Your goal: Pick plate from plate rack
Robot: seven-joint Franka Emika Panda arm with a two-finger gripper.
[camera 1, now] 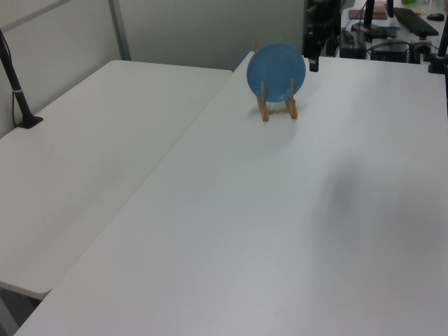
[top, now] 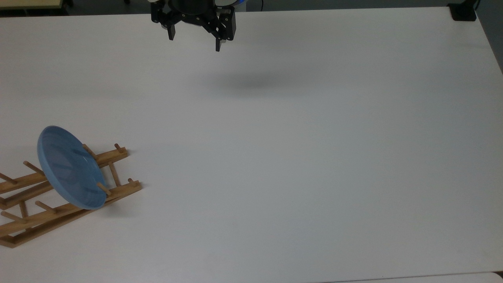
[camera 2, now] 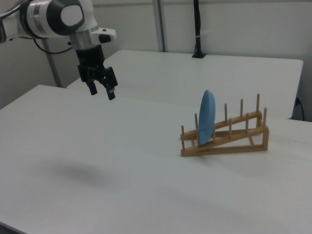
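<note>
A light-blue round plate stands on edge between the pegs of a wooden plate rack, near the rack's low end. The rack sits at the lower left of the top view. My black gripper hangs high above the table at the top edge of the top view, far from the plate. Its two fingers are spread wide apart with nothing between them. In the left view the gripper shows just right of the plate.
The white table spreads wide to the right of the rack. A second white table adjoins it. A black post stands on the far table, and a black clamp base sits at the top view's upper right corner.
</note>
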